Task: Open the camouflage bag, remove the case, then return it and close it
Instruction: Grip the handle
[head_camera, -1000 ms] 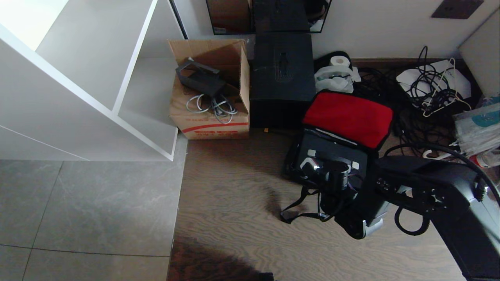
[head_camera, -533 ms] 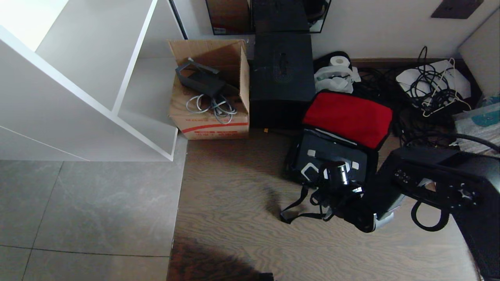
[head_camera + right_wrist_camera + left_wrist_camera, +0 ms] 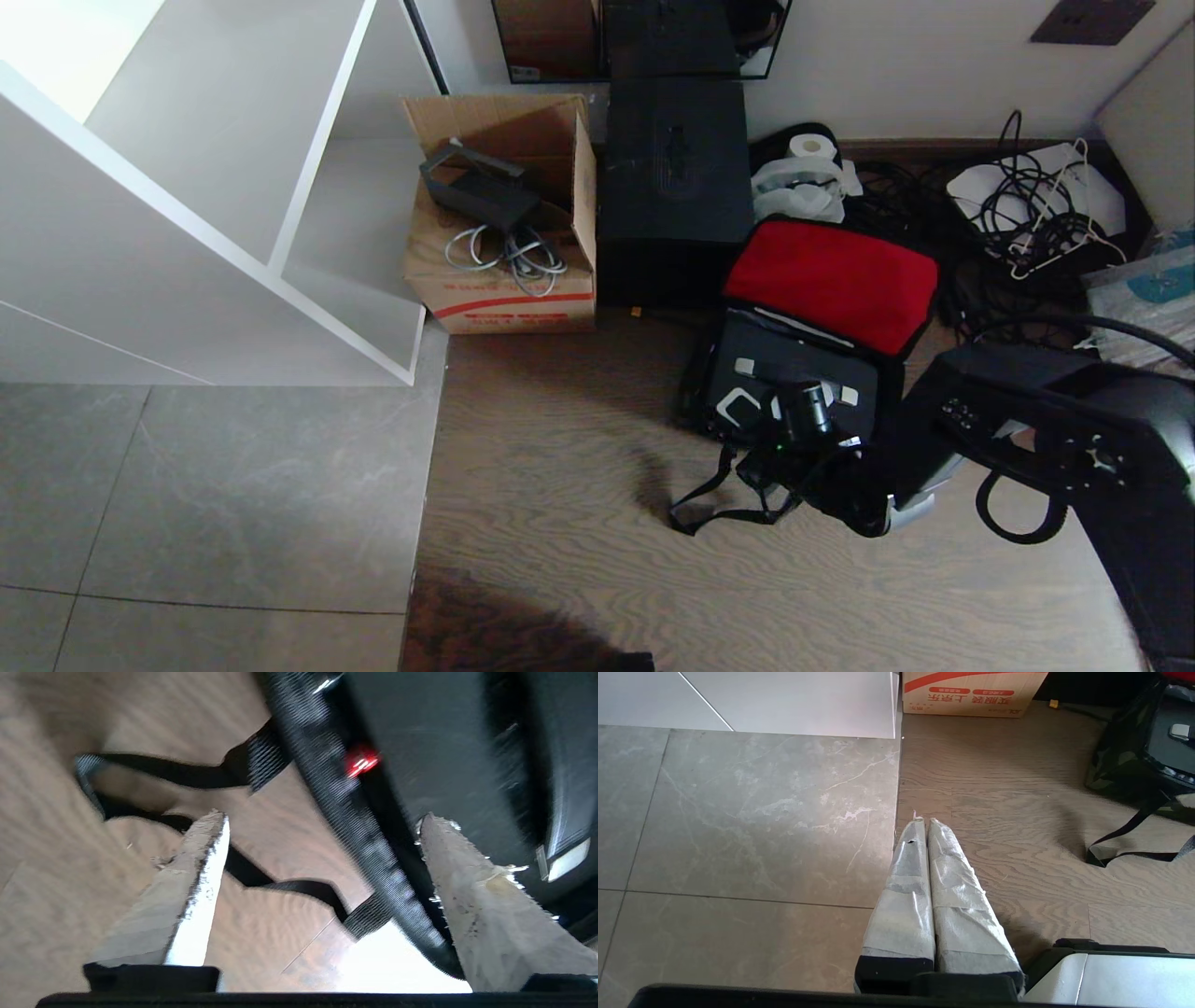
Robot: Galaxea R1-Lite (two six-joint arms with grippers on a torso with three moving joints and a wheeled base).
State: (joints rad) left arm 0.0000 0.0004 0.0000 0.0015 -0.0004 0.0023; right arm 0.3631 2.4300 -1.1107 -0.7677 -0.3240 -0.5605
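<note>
The camouflage bag (image 3: 695, 392) lies open on the wood floor, its red-lined lid (image 3: 831, 280) thrown back toward the wall. The flat black case (image 3: 775, 359) rests inside it, silver handle brackets showing. My right gripper (image 3: 782, 448) hovers at the bag's near edge, open and holding nothing. In the right wrist view the bag's black woven rim (image 3: 336, 798) runs slantwise between the spread fingers of the gripper (image 3: 322, 817), with the case's dark top (image 3: 444, 732) beyond it. The left gripper (image 3: 923, 820) is shut and empty, high above the floor, left of the bag's corner (image 3: 1120, 760).
The bag's black webbing strap (image 3: 709, 504) trails loose on the floor in front. A tall black box (image 3: 672, 187) and an open brown carton (image 3: 504, 271) stand behind and to the left. Tangled cables (image 3: 1018, 224) lie at the back right, and a white shelf unit (image 3: 233, 187) at the left.
The right gripper has gone from shut to open. It has drawn back from over the case toward the bag's near edge, and its wrist has rolled.
</note>
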